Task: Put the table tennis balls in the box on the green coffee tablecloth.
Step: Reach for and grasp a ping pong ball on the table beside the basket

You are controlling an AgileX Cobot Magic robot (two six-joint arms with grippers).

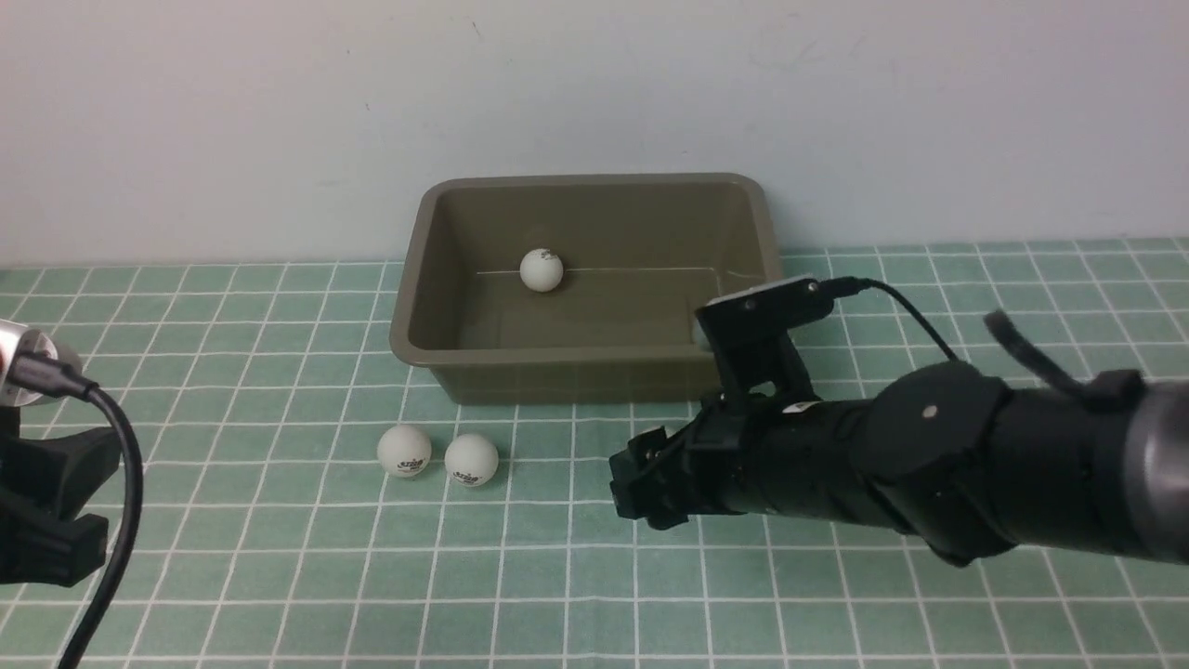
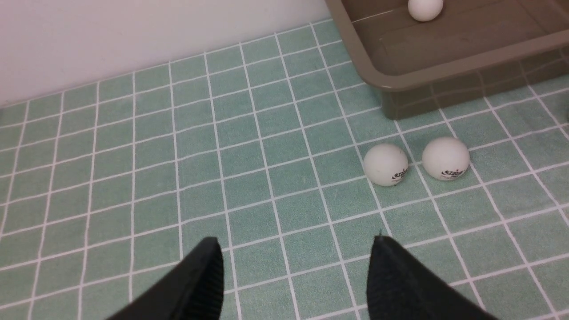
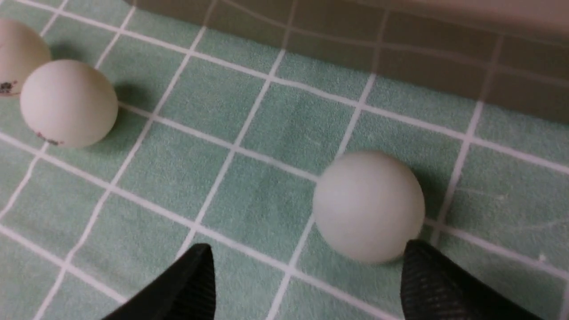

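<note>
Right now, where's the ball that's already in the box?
In the front view, the ball rests on the floor of the box, left of centre, by the far wall.

Green coffee tablecloth (image 1: pixel 232 557) carries the box (image 1: pixel 576 379) and three balls (image 1: pixel 404 451) (image 1: pixel 471 459) (image 3: pixel 368 205).

White balls (image 1: pixel 405 451), seemingly dark-logoed; olive-brown box (image 1: pixel 594 376); teal white-gridded cloth (image 1: pixel 279 557).

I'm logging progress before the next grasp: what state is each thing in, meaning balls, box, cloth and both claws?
Tablecloth: spread flat.
Box: upright, open-topped, one ball inside.
Boxed ball: resting on the box floor.
Left front ball: loose on the tablecloth.
Right front ball: loose on the tablecloth, slightly apart from its neighbour.
Fourth ball: loose on the tablecloth, ungripped.
Left claw: open, empty.
Right claw: open, nothing gripped, fourth ball just ahead.
</note>
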